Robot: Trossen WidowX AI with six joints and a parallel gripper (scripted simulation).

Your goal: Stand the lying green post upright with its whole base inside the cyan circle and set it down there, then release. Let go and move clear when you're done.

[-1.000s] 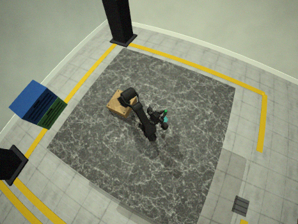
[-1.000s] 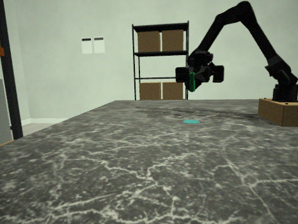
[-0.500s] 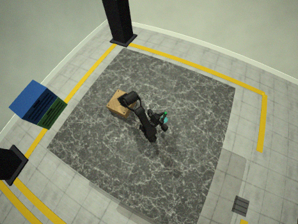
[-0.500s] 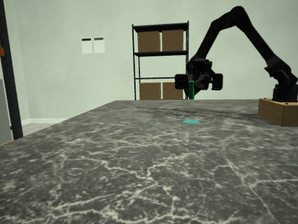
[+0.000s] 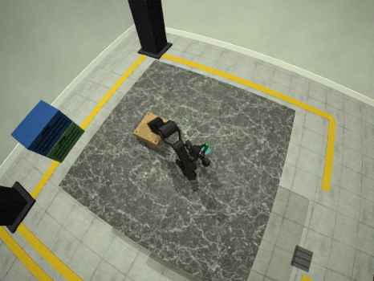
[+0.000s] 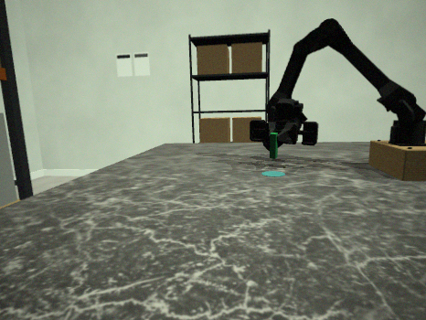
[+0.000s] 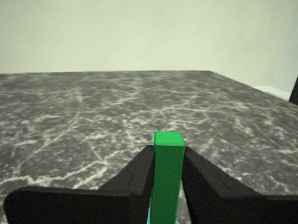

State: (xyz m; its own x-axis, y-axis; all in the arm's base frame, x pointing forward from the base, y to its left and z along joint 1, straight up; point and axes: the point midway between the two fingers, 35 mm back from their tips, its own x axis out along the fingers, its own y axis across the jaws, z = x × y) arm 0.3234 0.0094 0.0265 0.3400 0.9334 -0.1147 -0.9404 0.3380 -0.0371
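The green post (image 6: 273, 146) (image 7: 167, 180) (image 5: 206, 145) stands upright between the fingers of my gripper (image 6: 274, 139) (image 7: 168, 150) (image 5: 205, 152), which is shut on it. In the exterior view its lower end hangs a little above the dark marble table (image 6: 183, 219). The flat cyan circle (image 6: 273, 174) (image 5: 209, 151) lies on the table just below the post. In the wrist view a sliver of the cyan circle (image 7: 148, 220) shows beside the foot of the post. The post's base is cut off by the picture's lower edge there.
The arm stands on a wooden box (image 5: 145, 132) (image 6: 395, 157) near the table's middle. A black shelf rack (image 6: 229, 75) with cardboard boxes stands behind the table. A blue and green crate (image 5: 42, 130), black pillars (image 5: 150, 24) and yellow floor lines (image 5: 330, 152) lie off the table.
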